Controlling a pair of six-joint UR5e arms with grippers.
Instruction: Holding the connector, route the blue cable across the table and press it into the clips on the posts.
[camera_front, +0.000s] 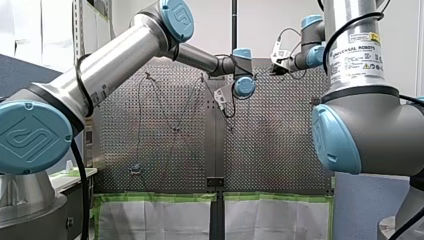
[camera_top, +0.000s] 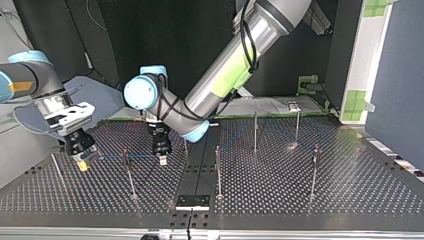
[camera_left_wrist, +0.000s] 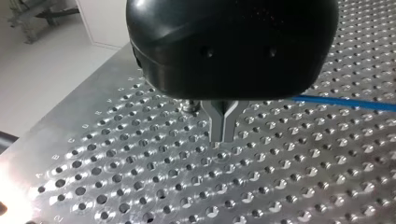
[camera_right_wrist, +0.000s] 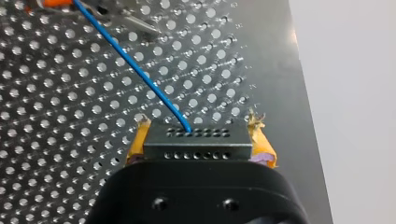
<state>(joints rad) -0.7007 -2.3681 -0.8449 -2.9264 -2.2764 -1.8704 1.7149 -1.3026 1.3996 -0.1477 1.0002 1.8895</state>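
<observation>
In the right wrist view my right gripper (camera_right_wrist: 198, 128) is shut on a black connector (camera_right_wrist: 198, 145), with yellow pads (camera_right_wrist: 138, 140) against both its ends. The blue cable (camera_right_wrist: 140, 70) leaves the connector and runs over the perforated table to a clip with an orange part (camera_right_wrist: 51, 3). My right gripper (camera_top: 82, 164) is low at the top view's left, and the cable (camera_top: 110, 157) runs from it past a post (camera_top: 126, 165). My left gripper (camera_left_wrist: 223, 133) has its metal fingers shut on nothing just above the plate. The cable (camera_left_wrist: 345, 101) passes beside it. My left gripper (camera_top: 162, 160) hangs near the plate's middle.
Several thin posts stand on the plate: one near the middle (camera_top: 218, 170), others toward the top view's right (camera_top: 255, 132), (camera_top: 297, 120), (camera_top: 315, 170). A black bracket (camera_top: 192, 201) sits at the plate's near edge. The plate's edge (camera_right_wrist: 303, 116) runs beside my right gripper.
</observation>
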